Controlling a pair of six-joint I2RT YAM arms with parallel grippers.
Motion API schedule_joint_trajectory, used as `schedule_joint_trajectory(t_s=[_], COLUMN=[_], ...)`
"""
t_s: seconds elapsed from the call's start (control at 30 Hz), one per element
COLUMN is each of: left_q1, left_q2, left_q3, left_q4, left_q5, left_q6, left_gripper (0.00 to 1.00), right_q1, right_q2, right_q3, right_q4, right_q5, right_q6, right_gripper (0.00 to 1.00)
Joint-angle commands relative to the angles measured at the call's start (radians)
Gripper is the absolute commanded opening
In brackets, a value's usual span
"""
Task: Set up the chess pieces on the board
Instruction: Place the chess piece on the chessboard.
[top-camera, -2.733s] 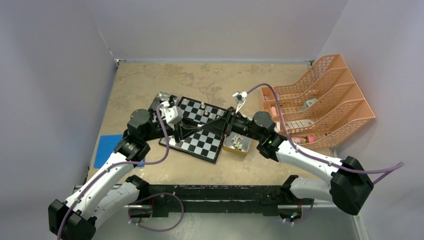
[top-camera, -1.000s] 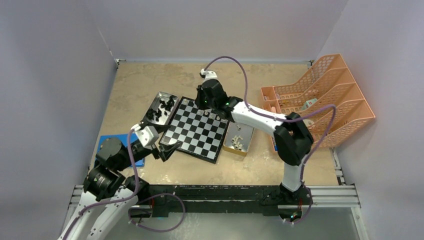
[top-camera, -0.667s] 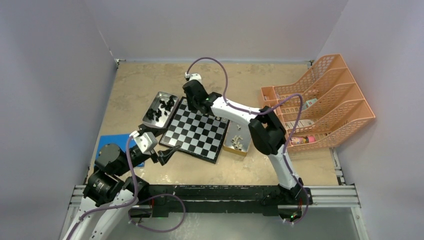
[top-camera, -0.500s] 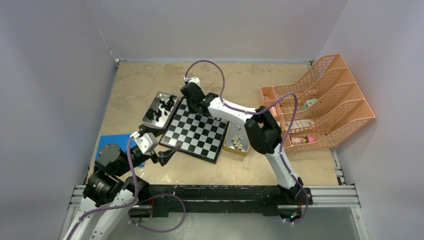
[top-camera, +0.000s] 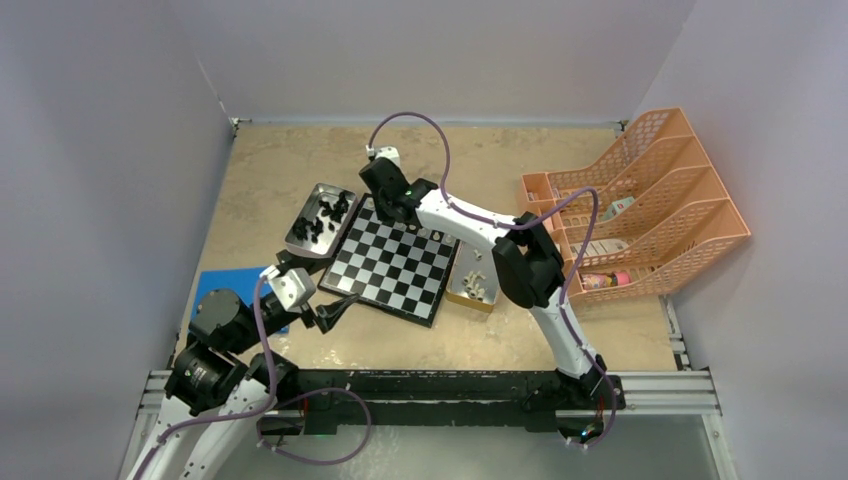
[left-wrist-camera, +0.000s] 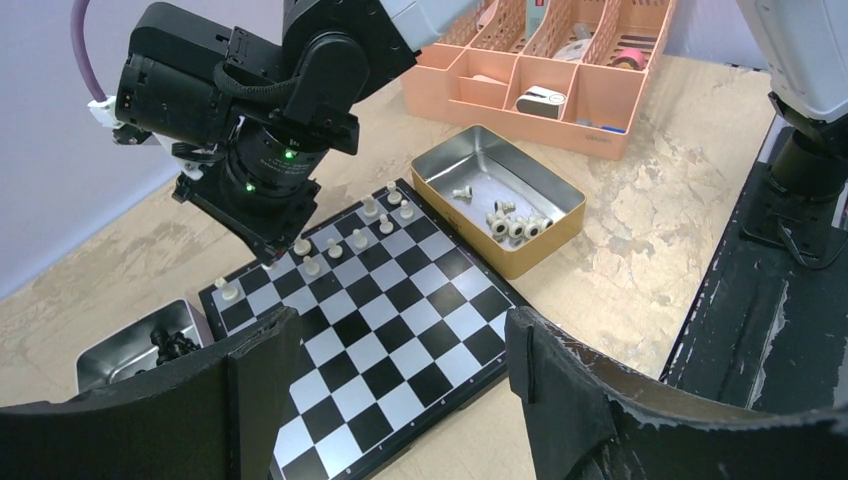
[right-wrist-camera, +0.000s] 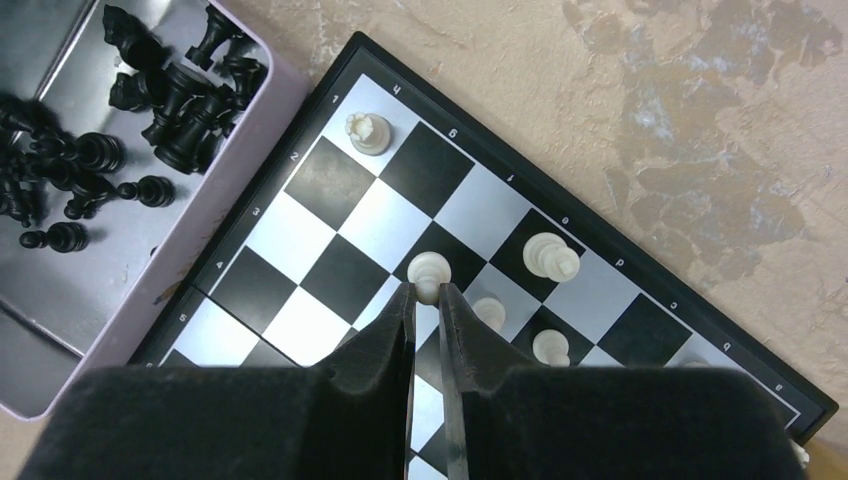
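- The board (top-camera: 392, 262) lies at an angle mid-table. My right arm stretches over its far corner, and my left arm sits back off the near corner.
- My left gripper (left-wrist-camera: 392, 365) hangs with its fingers wide apart and nothing between them, well apart from the standing pieces.
- The tin of black pieces (right-wrist-camera: 95, 130) lies just beside the board's edge. Spare white ones lie in the gold tin (left-wrist-camera: 500, 215).
- My right gripper (right-wrist-camera: 428, 292) points down at a slant, fingers pinched onto a white pawn (right-wrist-camera: 430, 268).
- That pawn stands upright at my fingertips over a dark second-row square, near the corner rook (right-wrist-camera: 367, 131). I judge the release is the right arm's job alone.
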Motion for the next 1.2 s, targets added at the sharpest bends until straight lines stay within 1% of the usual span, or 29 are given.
schedule_joint_trajectory(t_s=[0.0,0.5,0.67,0.83,0.93,1.17], left_q1=[-0.004,-0.004,-0.004,-0.004,-0.004,-0.003], left_q2=[-0.007,-0.009,-0.005,-0.005,-0.007,0.007], left_q3=[0.013,0.015,0.015,0.015,0.014,0.012], left_q4=[0.018,0.013,0.013,0.012,0.014,0.018], left_q5=[0.008,0.009,0.01,0.014,0.014,0.018], left_q6=[0.015,0.02,0.019,0.019,0.021,0.022], left_gripper=[0.75,0.75,0.75,0.75,0.75,0.75], right_q1=[0.003,0.004,0.004,0.004,0.004,0.004], right_q2=[0.013,0.066,0.074,0.056,0.032,-0.054], right_q3=[0.043,0.1,0.101,0.097,0.091,0.037], right_q4=[-0.01,-0.079,-0.083,-0.058,-0.037,-0.029], right_q5=[0.017,0.026,0.006,-0.007,0.0,0.0], right_q6=[-0.01,-0.017,-0.015,-0.014,-0.01,0.031], right_gripper=[0.16,0.18,0.19,0.2,0.26,0.28])
